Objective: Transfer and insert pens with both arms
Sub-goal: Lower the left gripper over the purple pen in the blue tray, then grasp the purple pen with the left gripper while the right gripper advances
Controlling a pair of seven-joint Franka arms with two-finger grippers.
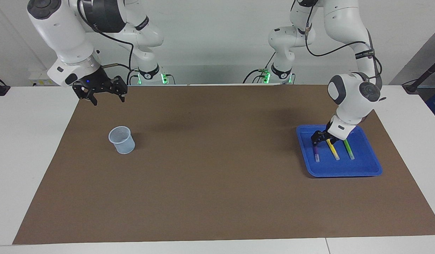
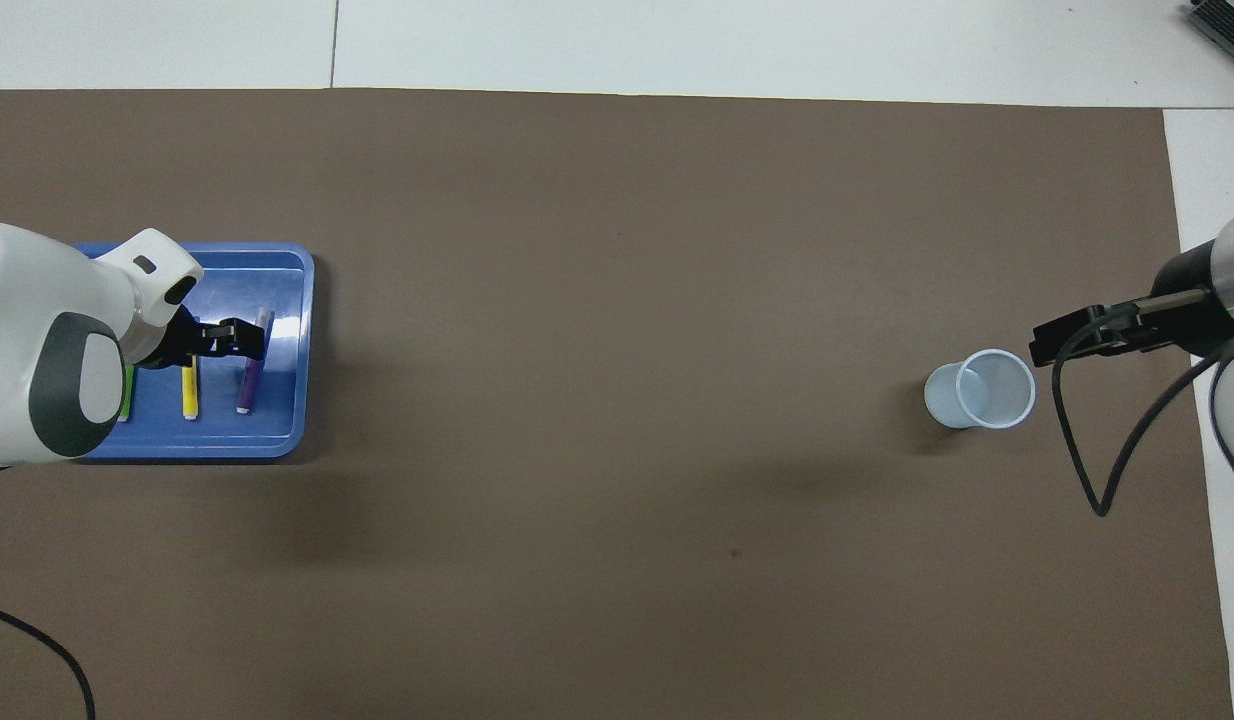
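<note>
A robot lab: two big white robot arms (image 1: 348,95) stand at a white table (image 1: 30,141) covered by a flat brown paper sheet (image 1: 217,169), against plain white walls.

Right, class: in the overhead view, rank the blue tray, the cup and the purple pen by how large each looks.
1. Blue tray, clearly largest, though the arm hides part of it.
2. Cup.
3. Purple pen, slimmest; the left gripper covers part of it, so its full length is unsure.
</note>
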